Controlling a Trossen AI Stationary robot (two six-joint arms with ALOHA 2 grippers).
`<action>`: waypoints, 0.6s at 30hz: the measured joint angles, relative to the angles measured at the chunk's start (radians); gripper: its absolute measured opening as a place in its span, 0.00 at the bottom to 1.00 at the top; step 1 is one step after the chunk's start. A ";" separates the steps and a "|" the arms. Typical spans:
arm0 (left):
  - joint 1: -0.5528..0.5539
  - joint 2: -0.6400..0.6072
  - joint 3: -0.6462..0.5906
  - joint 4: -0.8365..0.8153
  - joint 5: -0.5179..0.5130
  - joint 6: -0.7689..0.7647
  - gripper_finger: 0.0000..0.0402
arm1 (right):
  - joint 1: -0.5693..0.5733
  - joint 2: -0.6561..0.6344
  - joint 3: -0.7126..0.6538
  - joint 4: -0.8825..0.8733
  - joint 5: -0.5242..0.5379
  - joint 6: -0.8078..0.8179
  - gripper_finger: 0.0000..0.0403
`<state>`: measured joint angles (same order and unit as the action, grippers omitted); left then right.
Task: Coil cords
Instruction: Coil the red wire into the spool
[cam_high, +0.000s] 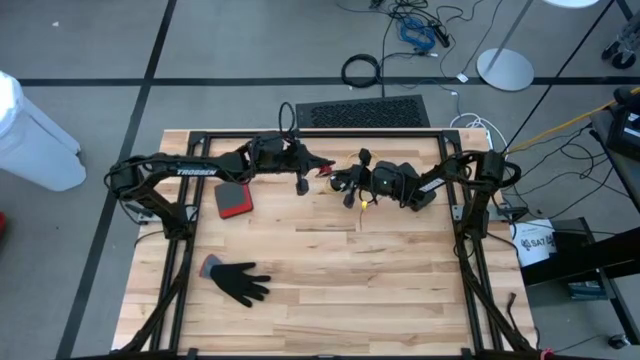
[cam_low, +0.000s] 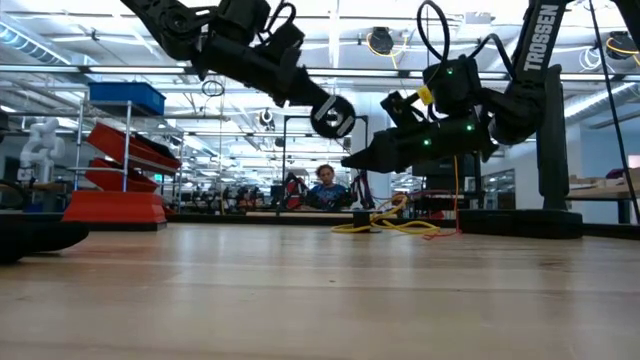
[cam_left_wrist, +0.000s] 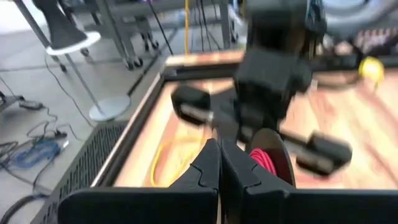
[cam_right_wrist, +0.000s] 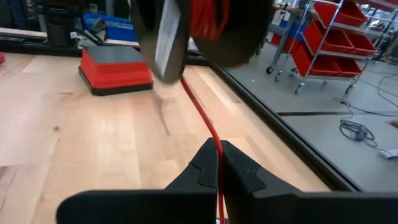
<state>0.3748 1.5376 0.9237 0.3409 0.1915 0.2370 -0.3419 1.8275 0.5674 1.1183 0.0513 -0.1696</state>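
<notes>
A thin red cord (cam_right_wrist: 199, 112) runs taut from my right gripper (cam_right_wrist: 217, 157) up to a dark round reel (cam_right_wrist: 249, 37) with red turns wound on it. The reel (cam_low: 333, 115) sits at the tip of my left gripper (cam_left_wrist: 219, 152), which is shut. Both grippers meet tip to tip over the table's far middle, the left one (cam_high: 318, 165) slightly higher than the right one (cam_high: 340, 181). A yellow cord (cam_high: 365, 200) lies loose on the boards below the right arm, and also shows in the low view (cam_low: 400, 225). My left gripper has its shut fingertips against the reel, beside the red turns (cam_left_wrist: 264, 163). The fingers hide the place of contact, so I cannot tell which part they have. The reel hangs clear of the table. My right gripper pinches the red cord (cam_right_wrist: 217, 163) between its two fingers. They come nearly level from the table's right side and lie along the cord. From them the cord rises straight and taut to the reel, clear of the boards.
A red and black box (cam_high: 232, 200) stands left of centre and a black glove (cam_high: 240, 282) lies near the front left. A black frame (cam_high: 440, 135) rims the table. A person (cam_low: 325, 180) sits far behind it. The table's near half holds only the glove.
</notes>
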 joint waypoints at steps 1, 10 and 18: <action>0.003 0.000 0.000 -0.025 0.002 0.017 0.00 | 0.000 0.000 0.000 -0.003 -0.004 0.000 0.00; 0.030 0.000 0.000 -0.179 0.001 0.157 0.00 | 0.001 0.001 0.000 -0.024 -0.032 0.021 0.00; 0.033 0.000 0.000 -0.246 -0.106 0.298 0.00 | 0.000 -0.028 0.000 -0.066 -0.057 0.074 0.00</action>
<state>0.4080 1.5375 0.9241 0.0951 0.0850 0.5352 -0.3415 1.7997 0.5674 1.0526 -0.0059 -0.0955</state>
